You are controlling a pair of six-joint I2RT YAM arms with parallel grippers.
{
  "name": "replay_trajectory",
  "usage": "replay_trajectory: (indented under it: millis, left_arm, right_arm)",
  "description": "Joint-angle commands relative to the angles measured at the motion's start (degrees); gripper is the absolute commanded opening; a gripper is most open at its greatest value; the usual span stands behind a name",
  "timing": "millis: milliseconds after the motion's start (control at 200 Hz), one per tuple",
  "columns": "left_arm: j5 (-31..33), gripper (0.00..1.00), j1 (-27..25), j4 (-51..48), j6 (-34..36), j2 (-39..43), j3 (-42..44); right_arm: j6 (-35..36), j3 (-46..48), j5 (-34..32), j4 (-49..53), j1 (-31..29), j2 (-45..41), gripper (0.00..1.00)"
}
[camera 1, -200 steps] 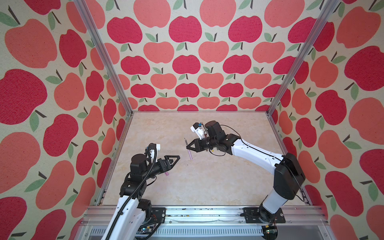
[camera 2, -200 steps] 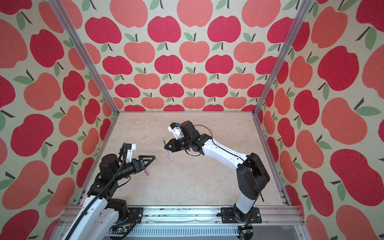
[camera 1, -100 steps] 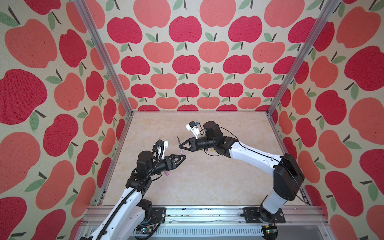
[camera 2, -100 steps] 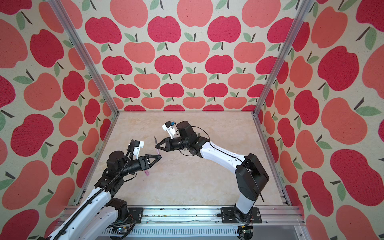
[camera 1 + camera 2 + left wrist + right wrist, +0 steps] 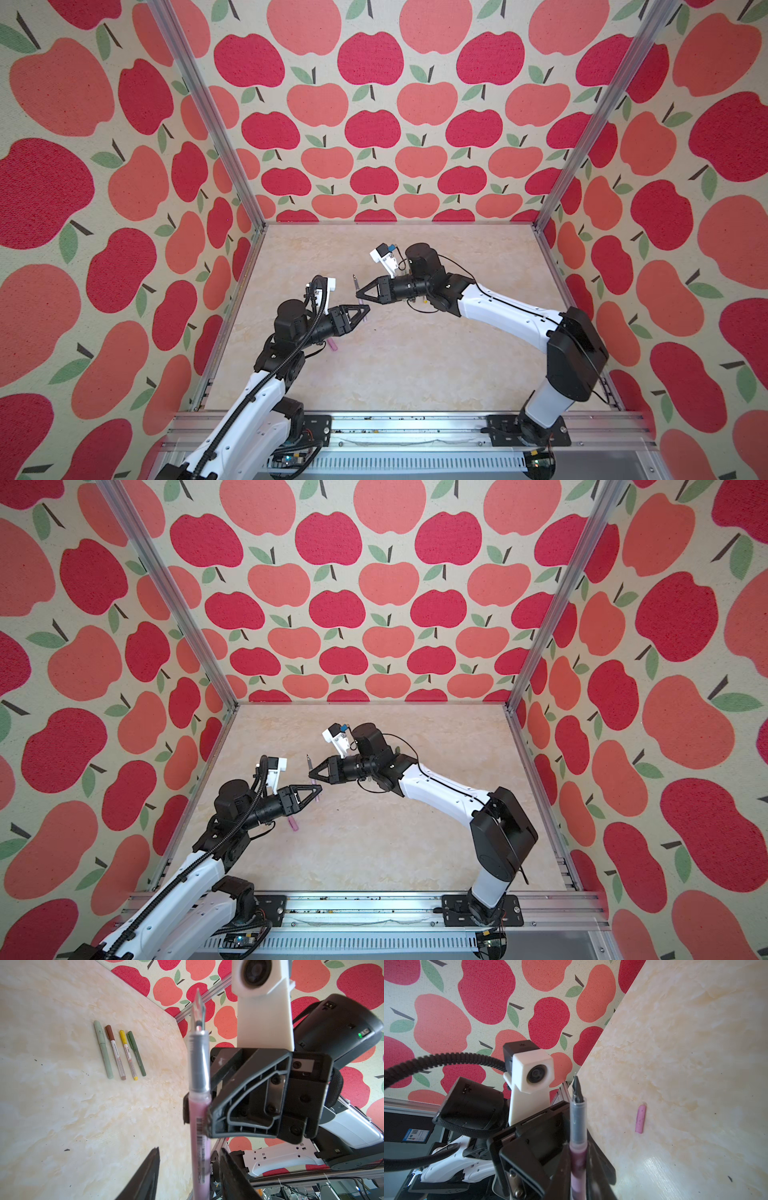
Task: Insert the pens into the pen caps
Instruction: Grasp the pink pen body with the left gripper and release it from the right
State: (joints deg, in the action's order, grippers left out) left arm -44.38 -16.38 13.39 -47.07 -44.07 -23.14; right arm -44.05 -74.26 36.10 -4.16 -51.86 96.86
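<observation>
Being pinched by its barrel in the right claw (image 5: 360, 296), the uncapped pink pen (image 5: 200, 1126) is straddled just beside that grip by the half-open left claw (image 5: 366, 309), probably for handover.

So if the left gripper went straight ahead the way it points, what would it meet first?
Probably the pink pen held by the right gripper; its lower barrel stands between the left gripper's open jaws, though depth is unclear.
</observation>
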Motion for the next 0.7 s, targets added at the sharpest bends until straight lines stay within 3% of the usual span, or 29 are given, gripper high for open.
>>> replay_trajectory:
  millis: [0, 200, 305, 485, 690]
  left_arm:
    - [-0.53, 0.4, -0.38, 2.54, -0.22, -0.29, 0.15]
    - [-0.4, 0.18, -0.37, 1.68, 0.02, -0.04, 0.11]
    - [-0.27, 0.1, -0.37, 0.37, 0.46, 0.32, -0.13]
    - [2.82, 0.04, -0.23, -8.16, 3.49, 2.97, -2.44]
    - [13.13, 0.0, 0.62, -27.42, 10.97, 7.35, -8.59]
  right_arm:
    - [-0.44, -0.14, 0.75, -1.33, -0.44, -1.58, 0.1]
    - [0.02, -0.08, 0.11, -0.71, -0.44, -1.59, 0.1]
    - [0.4, -0.23, -0.13, -0.33, -0.44, -1.41, 0.11]
    - [2.95, -1.14, -1.37, 2.84, -0.44, -1.29, 0.26]
    - [11.11, -1.57, 0.9, 7.09, -0.27, -3.24, 0.44]
